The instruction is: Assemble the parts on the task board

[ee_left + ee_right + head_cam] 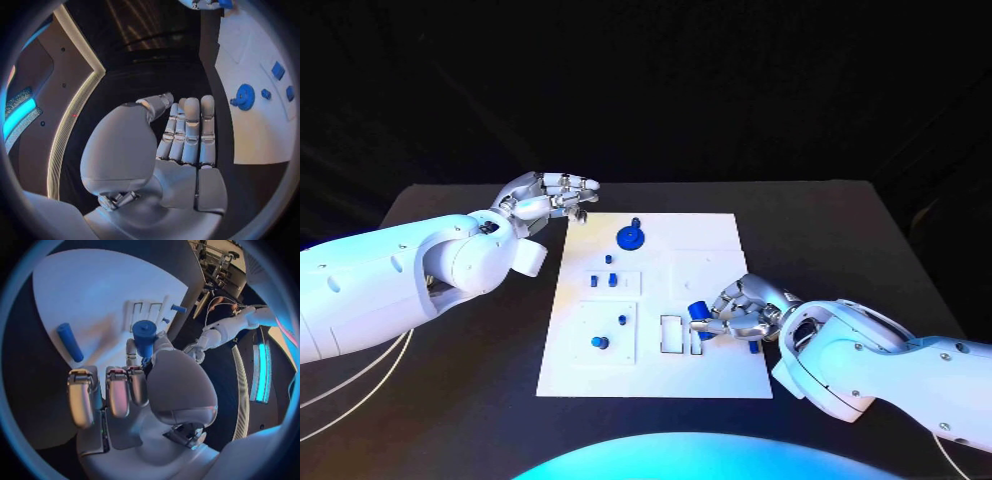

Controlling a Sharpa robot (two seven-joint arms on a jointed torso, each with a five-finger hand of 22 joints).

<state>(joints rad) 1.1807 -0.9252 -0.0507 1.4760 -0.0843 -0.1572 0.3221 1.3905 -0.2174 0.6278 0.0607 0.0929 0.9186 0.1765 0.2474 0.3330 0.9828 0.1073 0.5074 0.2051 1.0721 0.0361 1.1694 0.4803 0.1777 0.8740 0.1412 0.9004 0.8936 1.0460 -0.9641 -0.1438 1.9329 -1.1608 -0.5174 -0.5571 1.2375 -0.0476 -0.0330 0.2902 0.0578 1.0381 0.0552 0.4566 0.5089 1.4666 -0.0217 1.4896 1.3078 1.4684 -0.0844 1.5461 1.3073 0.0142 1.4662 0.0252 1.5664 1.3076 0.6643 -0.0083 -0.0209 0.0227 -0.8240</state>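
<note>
The white task board (711,260) lies mid-table. My right hand (744,313) hovers over its near right part and pinches a short blue cylinder (697,309) (145,335) between thumb and finger, above the rectangular slots (672,335). A blue rod (754,347) (69,341) lies at the board's right edge under that hand. A blue round wheel (630,237) (244,96) sits at the far end of the board. Small blue pegs (603,280) and a blue knob (600,342) stand on the left side. My left hand (554,195) (187,135) hangs off the board's far left corner, holding nothing, fingers straight.
Black table (459,400) surrounds the board on all sides. White cables (358,385) trail under the left arm at the near left. A small blue peg (178,308) stands left of the slots.
</note>
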